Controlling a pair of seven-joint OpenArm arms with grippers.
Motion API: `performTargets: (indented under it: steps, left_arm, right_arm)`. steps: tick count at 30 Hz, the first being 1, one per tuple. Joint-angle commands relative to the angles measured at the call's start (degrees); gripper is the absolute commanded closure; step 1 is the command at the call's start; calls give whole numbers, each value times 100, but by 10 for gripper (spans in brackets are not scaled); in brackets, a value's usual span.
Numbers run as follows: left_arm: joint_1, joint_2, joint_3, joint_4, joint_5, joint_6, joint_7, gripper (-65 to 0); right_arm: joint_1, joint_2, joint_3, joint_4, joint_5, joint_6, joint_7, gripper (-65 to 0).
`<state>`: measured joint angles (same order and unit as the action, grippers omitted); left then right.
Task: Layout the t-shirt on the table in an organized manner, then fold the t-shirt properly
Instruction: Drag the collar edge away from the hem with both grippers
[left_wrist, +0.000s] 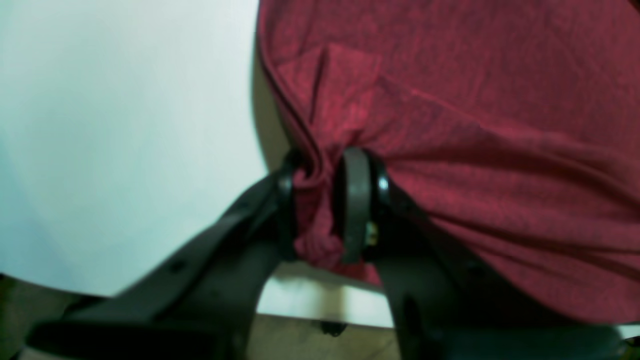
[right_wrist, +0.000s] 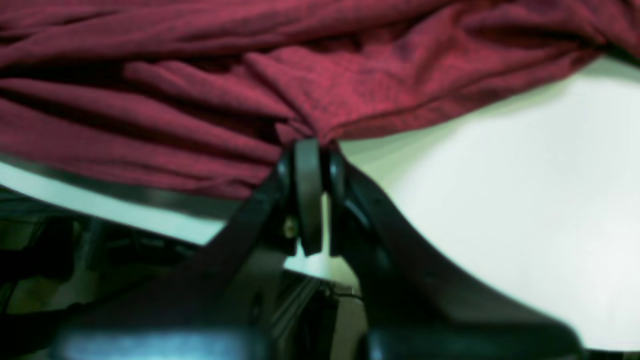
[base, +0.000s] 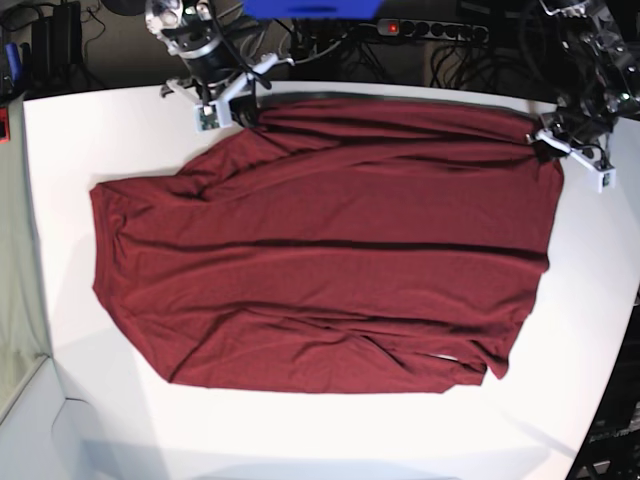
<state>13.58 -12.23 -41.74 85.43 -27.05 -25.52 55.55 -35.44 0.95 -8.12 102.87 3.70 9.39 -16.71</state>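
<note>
The t-shirt (base: 320, 260) is thin, limp knit that will likely sag and wrinkle between grips. Left fingers (left_wrist: 325, 205) pinch a bunched corner; right fingers (right_wrist: 315, 195) clamp nearly closed on the same edge, so the far corners on the surface (base: 120, 120) look best to hold.

Both arms reach to the far edge of the worktop (base: 330, 440). The left tool (left_wrist: 325, 205) sits at the base view's right, its jaws clamped on a bunched fold of the t-shirt (base: 320, 260). The right tool (right_wrist: 315, 150), at that view's left, has its jaws pressed nearly together, pinching the garment's edge at the tips.
</note>
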Motion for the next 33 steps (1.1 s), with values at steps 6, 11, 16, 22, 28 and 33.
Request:
performTargets:
  steps: [6,11,16,22,28,33]
  left_arm:
    - [0,-91,-15,86,19,24,5,-124]
    - [114,-91,-15,147,-25,24,14,-122]
    - [184,-100,-33,297,-25,24,14,-122]
    - [316,-56,-437,736,-25,24,14,-122]
    - [343,-91,-508,666,-7,24,14,-122]
    - [316,-65,-499,666,1,24,14,-122]
  right_arm:
    - [-408,68,-28,223,38,33,154,0]
    - [-645,68,-28,355,21,33,541,0]
    - [-786,68,-28,346,30,33,928,0]
    - [-891,68,-45,302,21,33,1130,0]
    - [-1014,68,-72,346,21,33,1139,0]
    - [-1014,68,-80,346,21,33,1139,0]
